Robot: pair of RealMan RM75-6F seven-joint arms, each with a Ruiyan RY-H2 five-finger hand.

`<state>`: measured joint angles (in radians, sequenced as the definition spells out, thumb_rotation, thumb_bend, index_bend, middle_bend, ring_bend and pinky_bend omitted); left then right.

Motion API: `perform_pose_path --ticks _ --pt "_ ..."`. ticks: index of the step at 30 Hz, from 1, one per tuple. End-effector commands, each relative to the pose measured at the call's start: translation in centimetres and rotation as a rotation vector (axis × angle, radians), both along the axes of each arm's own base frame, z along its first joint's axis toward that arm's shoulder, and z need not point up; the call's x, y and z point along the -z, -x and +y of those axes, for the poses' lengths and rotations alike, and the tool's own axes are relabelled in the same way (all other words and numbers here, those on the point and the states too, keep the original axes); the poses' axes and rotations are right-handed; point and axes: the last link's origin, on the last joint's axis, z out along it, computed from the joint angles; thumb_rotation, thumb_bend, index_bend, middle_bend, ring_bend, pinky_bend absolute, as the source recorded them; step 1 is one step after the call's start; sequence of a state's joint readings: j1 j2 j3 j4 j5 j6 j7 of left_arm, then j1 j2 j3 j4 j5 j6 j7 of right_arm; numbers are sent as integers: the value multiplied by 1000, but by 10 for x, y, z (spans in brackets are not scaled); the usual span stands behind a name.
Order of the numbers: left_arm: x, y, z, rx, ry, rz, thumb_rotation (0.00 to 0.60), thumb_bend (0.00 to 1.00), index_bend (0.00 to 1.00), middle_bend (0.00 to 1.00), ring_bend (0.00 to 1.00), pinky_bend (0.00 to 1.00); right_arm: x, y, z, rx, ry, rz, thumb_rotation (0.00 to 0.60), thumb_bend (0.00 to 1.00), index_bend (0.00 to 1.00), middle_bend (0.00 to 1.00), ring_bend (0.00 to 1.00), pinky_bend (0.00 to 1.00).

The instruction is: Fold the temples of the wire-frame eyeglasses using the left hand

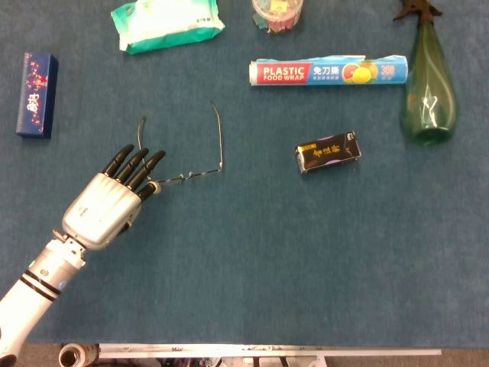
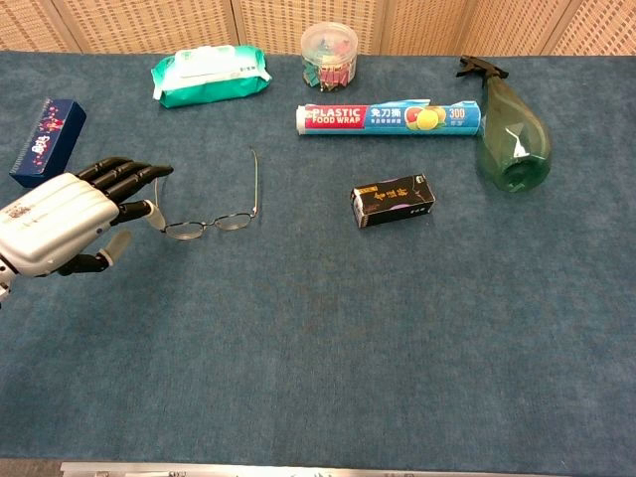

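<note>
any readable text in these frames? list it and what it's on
"PLASTIC FOOD WRAP": red panel on the plastic wrap box.
"300": right end of the same box; the Chinese characters beside it are too small to read reliably.
Black box: gold characters, too blurred to read.
Blue box: pattern and print, unreadable.
Green wipes pack: label print too small to read.
Spray bottle and clear tub: no legible text.
</note>
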<state>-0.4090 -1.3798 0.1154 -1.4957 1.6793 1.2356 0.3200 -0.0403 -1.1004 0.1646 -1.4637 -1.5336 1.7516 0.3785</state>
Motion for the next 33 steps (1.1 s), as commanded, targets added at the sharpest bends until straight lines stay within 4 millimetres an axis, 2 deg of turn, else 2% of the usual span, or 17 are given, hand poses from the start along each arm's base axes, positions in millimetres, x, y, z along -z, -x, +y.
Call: perform_pose_path --ticks 1,2,4,5,6,7,10,22,27,33 --pt "-1 -2 3 -11 3 -6 595 722 289 0 0 46 0 0 0 1 -1 0 600 187 331 293 228 382" --pt "-1 -3 4 -19 6 -12 567 747 279 0 0 45 0 0 -1 2 -2 1 600 187 331 293 228 382" --pt "-1 -4 5 -36 17 -23 460 781 267 0 0 41 1 0 -1 2 -4 2 600 187 331 293 228 382" --pt "-1 -5 6 -46 22 -29 386 798 256 0 0 38 1 0 -1 2 -5 2 600 186 332 293 228 382" --pt "-1 -6 6 -59 30 -36 344 807 247 0 0 36 2 -1 -2 2 -6 4 600 186 331 293 228 382" --pt "-1 -7 7 -69 36 -41 329 811 239 0 0 33 2 -1 -2 2 -8 5 600 186 331 293 228 382" --pt "0 -8 7 -99 51 -50 311 818 222 0 0 28 3 -1 -2 1 -11 7 600 186 332 293 228 382" --pt "8 -15 7 -205 81 -82 305 848 188 0 0 0 4 -2 -2 1 -15 11 600 186 331 293 228 382" --pt "12 -16 4 -256 109 -55 234 862 172 0 0 0 4 -2 -2 0 -15 10 600 187 331 293 228 382" --pt "12 -20 4 -313 121 -38 225 867 110 0 0 0 3 -1 -2 0 -16 9 600 186 331 293 228 382"
